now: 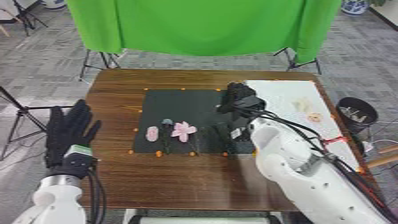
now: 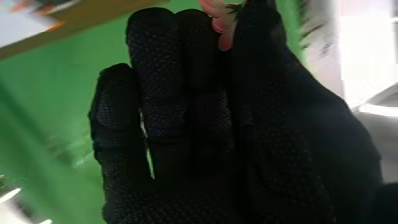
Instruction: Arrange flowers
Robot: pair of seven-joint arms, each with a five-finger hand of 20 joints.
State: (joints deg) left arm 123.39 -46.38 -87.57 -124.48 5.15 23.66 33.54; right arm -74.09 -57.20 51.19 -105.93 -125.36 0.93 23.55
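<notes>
My left hand [image 1: 67, 131] is held above the table's left edge, its fingers straight. Over the upper right of the dark mat [image 1: 182, 106] is my right hand [image 1: 238, 99]. In the right wrist view, a pink flower [image 2: 220, 21] is pinched between the fingertips and thumb of my right hand [image 2: 191, 130]; its stem is hidden. A pale pink flower [image 1: 152, 133], a small blue-grey flower [image 1: 167, 121] and an open pink flower [image 1: 183, 131] lie side by side on the mat's lower left.
A white sheet [image 1: 275, 92] on the table's right bears a cream flower [image 1: 303, 106] and a peach one [image 1: 314, 117]. Orange markers line the mat. A dark bin [image 1: 358, 109] stands beyond the right edge, and a green cloth [image 1: 195, 27] hangs behind the table.
</notes>
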